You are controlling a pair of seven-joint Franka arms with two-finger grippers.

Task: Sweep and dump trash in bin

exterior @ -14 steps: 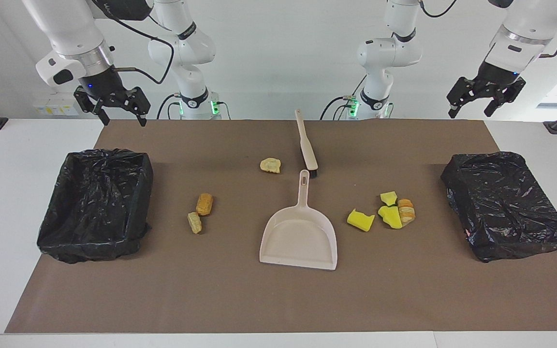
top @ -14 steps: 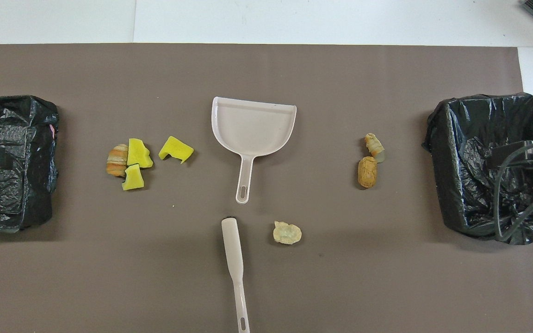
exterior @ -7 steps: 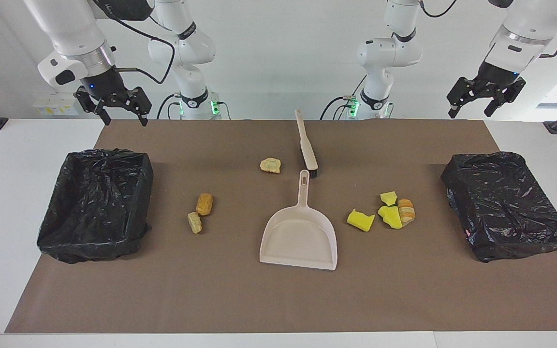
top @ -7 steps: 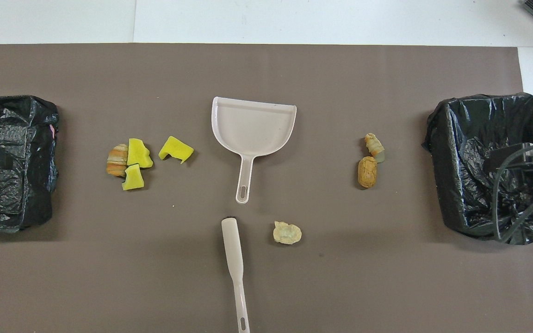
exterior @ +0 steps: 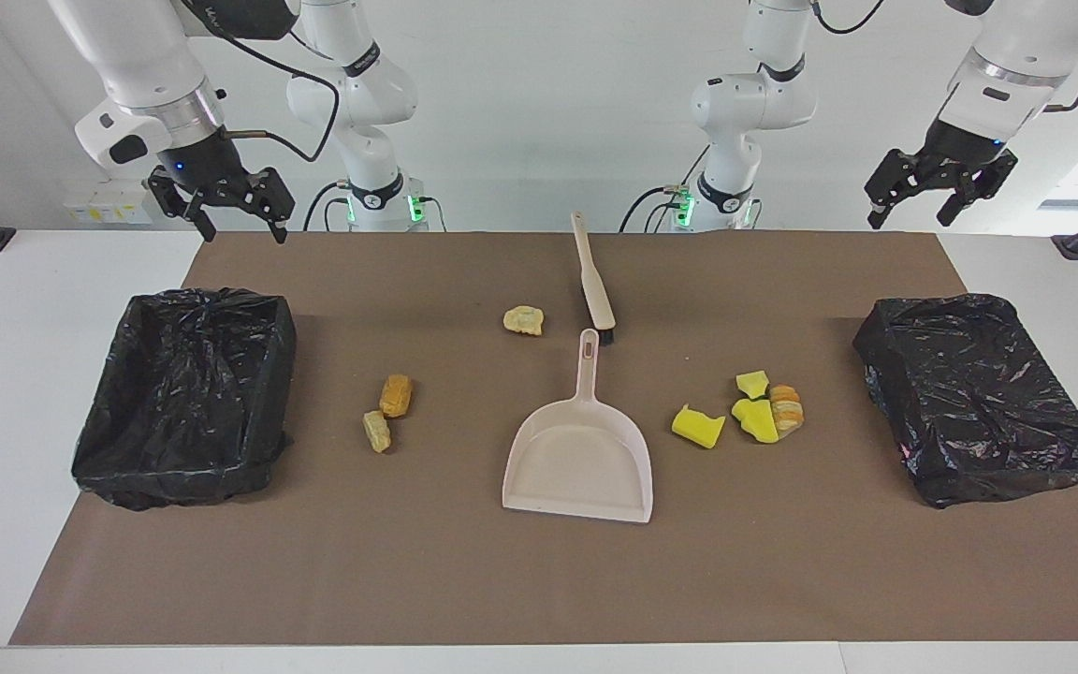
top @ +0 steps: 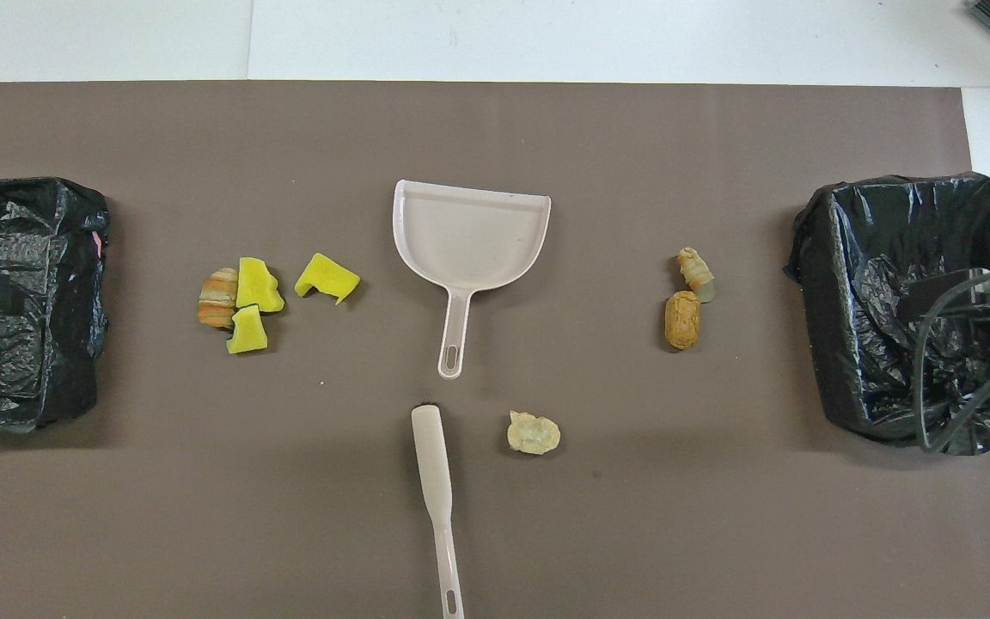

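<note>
The trash lies in three spots on the brown mat. Yellow foam chunks (exterior: pixel 698 426) (top: pixel 256 285) and a striped orange lump (exterior: pixel 787 409) (top: pixel 218 297) sit toward the left arm's end. Two orange-tan lumps (exterior: pixel 396 395) (top: pixel 682 319) lie toward the right arm's end. A pale crinkled piece (exterior: pixel 524 320) (top: pixel 534 432) rests beside the brush. One black-lined bin (exterior: pixel 127 468) (top: pixel 813 258) stands at the right arm's end, another (exterior: pixel 1016 477) (top: pixel 74 378) at the left arm's end. My right gripper (exterior: pixel 238 227) and left gripper (exterior: pixel 909 220) hang open and empty, high over the two bins.
A beige dustpan (exterior: pixel 581 459) (top: pixel 469 236) lies in the middle, its handle pointing toward the robots. The beige brush (exterior: pixel 593 281) (top: pixel 432 464) lies just nearer to the robots than that handle. White table borders the mat.
My right gripper has drifted slightly while staying high. The left gripper has barely moved. Nothing on the mat has shifted.
</note>
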